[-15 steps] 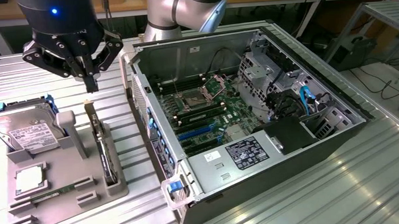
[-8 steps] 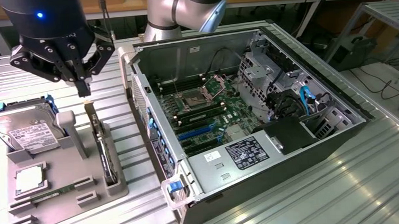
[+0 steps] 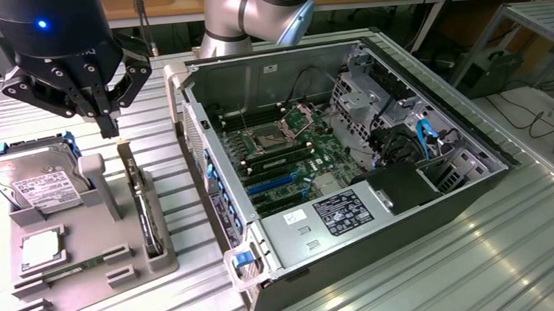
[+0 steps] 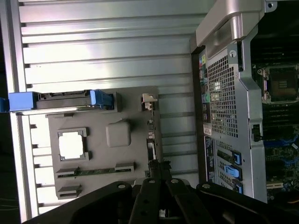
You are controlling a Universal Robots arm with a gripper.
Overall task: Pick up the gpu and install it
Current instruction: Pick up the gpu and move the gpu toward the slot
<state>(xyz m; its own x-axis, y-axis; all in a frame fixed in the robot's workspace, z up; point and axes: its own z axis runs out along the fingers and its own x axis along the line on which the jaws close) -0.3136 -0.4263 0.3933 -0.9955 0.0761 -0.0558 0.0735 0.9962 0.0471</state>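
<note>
**Empty gripper (image 3: 108, 128) above the gpu (image 3: 143, 198)**

Exterior view: black fingers pressed together, holding nothing, just over the end of the thin card standing on edge in a matte grey tray (image 3: 119, 233); open case (image 3: 256, 80), circuitry exposed. Wrist view: perforated metal rear panel (image 4: 224, 93), ribbed table (image 4: 107, 46).

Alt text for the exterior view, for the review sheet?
The robot's shut hand hangs close above one end of the gpu, which stands on edge in a grey tray that also holds a hard drive. An open computer case lies on the exterior view's right.
</note>
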